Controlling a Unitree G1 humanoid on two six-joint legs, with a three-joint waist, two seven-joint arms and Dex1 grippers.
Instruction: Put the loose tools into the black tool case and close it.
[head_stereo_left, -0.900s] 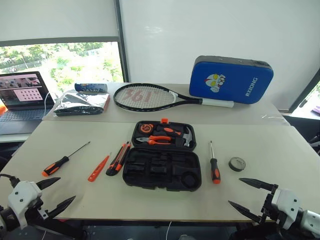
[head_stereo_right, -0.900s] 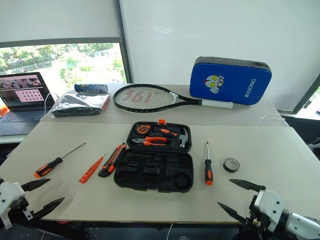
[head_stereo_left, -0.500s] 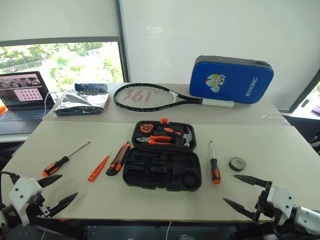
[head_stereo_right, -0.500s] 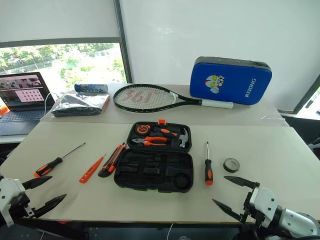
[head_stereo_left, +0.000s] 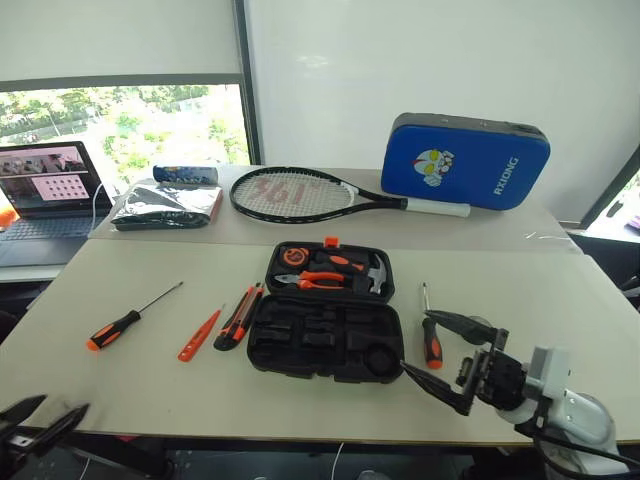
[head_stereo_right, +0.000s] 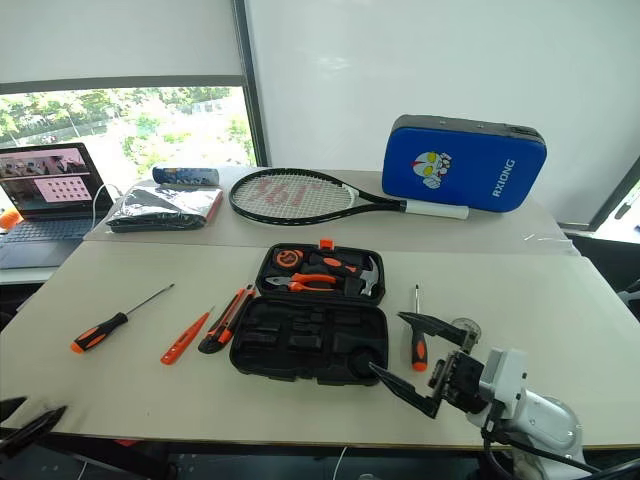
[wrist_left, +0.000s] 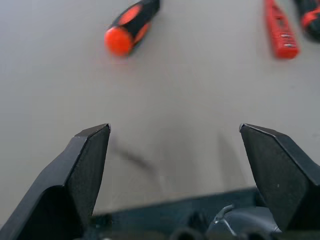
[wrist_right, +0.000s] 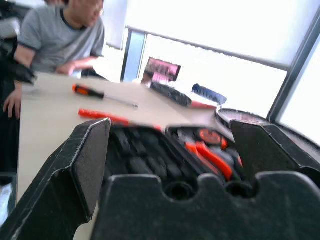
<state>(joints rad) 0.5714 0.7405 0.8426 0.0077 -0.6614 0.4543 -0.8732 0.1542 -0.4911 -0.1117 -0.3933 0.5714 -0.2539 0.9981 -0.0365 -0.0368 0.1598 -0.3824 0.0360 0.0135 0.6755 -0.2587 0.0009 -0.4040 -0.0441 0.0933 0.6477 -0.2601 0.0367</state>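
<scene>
The setting looked like an office or lab: pale tables (head_stereo_left: 150, 380) beneath a wide window (head_stereo_left: 120, 125) at upper left, an open laptop (head_stereo_left: 45, 195) at far left, plain white walls.

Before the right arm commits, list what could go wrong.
1. The right gripper, jaws open, hovers between the black tool case and the nearby screwdriver; it may nudge either.
2. The roll of tape sits partly hidden behind it and could get knocked.

The black tool case (head_stereo_left: 325, 338) looks matt moulded plastic, the table (head_stereo_left: 150, 380) smooth and matt, the screwdriver shaft (head_stereo_left: 162, 297) bare metal.
</scene>
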